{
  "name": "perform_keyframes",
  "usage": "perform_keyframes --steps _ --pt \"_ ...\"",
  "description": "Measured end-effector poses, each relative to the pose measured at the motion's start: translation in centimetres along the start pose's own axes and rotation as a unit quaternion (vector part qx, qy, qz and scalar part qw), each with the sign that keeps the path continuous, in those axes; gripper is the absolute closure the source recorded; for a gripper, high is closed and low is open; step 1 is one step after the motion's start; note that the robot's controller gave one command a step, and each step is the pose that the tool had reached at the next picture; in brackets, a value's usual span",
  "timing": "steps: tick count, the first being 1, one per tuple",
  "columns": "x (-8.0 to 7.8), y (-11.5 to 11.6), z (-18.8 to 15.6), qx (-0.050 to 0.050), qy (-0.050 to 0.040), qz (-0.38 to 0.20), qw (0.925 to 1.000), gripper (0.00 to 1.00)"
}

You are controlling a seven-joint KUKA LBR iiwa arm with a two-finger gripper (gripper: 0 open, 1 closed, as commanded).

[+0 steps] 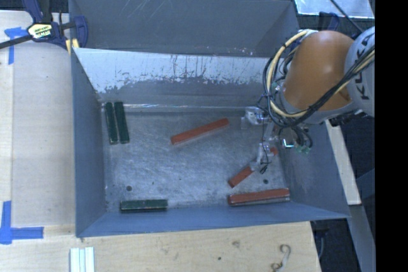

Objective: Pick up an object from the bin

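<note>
My gripper (262, 162) hangs low at the right side of the bin, under the orange wrist cover. Its tip sits over the middle of a long reddish-brown bar (240, 176) that lies tilted on the bin floor. Just below, along the front wall, lies another reddish-brown bar (258, 197). Another long reddish-brown bar (199, 132) rests slanted in the middle of the floor, to the left of the gripper.
Two dark green bars (116, 122) lie side by side at the far left of the floor. A further dark green bar (143, 205) lies along the front wall at the left.
</note>
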State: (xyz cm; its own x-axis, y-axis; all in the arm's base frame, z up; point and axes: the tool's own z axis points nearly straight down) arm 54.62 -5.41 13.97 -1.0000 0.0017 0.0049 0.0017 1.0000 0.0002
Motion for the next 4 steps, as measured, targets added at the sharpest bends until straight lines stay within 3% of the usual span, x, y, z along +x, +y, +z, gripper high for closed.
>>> perform_keyframes --steps 1,2,3,4 --pt "1.6 -1.1 7.0 0.0 -0.0021 -0.186 0.9825 0.0" --pt "0.5 -0.7 3.8 0.001 -0.0059 -0.208 0.9781 0.0" --pt "1.7 -1.7 2.4 0.002 -0.0052 -0.339 0.9409 0.0" --pt "3.8 -1.8 7.2 0.0 -0.0014 -0.35 0.9368 0.0"
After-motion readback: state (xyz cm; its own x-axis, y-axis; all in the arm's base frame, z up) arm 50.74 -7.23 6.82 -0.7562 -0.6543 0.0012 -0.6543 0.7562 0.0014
